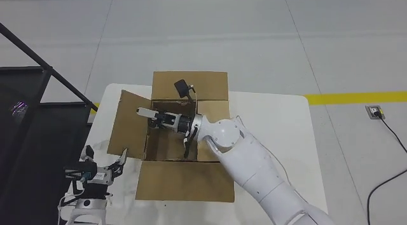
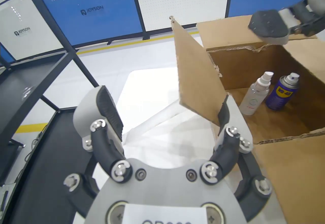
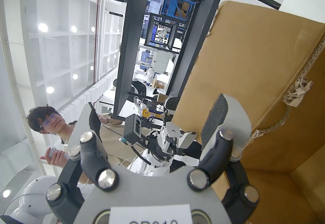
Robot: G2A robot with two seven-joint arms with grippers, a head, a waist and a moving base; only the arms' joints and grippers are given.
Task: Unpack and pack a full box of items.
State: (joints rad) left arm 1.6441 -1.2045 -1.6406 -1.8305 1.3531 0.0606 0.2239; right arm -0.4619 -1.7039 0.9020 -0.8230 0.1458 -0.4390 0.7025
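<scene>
Table: the white table lies under both grippers and carries the box.
Box: the cardboard box stands open with three flaps folded outward and the right flap folded in over part of the opening. Its hollow is directly below the right gripper and off to one side of the left gripper.
Left flap: the left flap leans up and outward between the two grippers. Its near lower corner meets the inner pad of one finger of the left gripper.
Right gripper: the right gripper hangs over the box's open top, close to the left flap and pointing toward it. Its fingers are spread wide with nothing between them.
Left gripper: the left gripper sits low outside the box, by the table's near left corner. Its fingers are spread wide and clasp nothing, with only the flap's corner at one pad.
Blue spray can: the blue spray can stands upright on the box floor, below the right gripper and just beside the bottle.
White spray bottle: the white spray bottle stands upright on the box floor, on the side of the can nearer the left gripper.
</scene>
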